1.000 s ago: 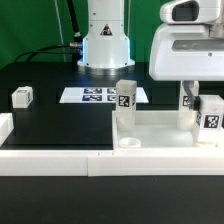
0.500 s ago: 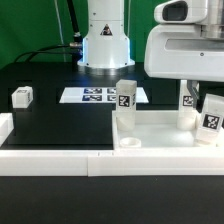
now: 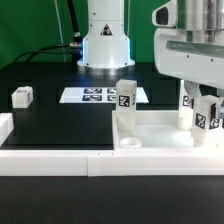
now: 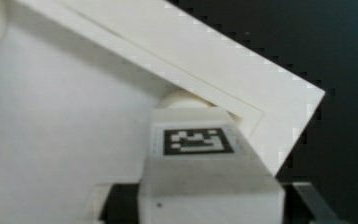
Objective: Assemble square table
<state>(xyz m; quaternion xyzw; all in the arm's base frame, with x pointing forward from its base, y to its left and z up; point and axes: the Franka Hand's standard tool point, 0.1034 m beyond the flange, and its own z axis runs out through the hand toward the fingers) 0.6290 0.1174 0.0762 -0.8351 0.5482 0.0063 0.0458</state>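
marker board (image 3: 103, 96): I see it lying flat on the table, tags up, towards the far side.
table (image 3: 60, 125): black top, bare between marker board and near wall.
border wall (image 3: 60, 158): low, white, along the near edge; turns back at the exterior view's left.
backdrop (image 3: 30, 25): green, behind the table.

I find no readable words, numbers or brands. Only black-and-white square tags (image 4: 197, 140): on the standing leg (image 3: 125, 97), the held leg (image 3: 208, 112), the loose leg (image 3: 22, 97) and the marker board (image 3: 100, 96).
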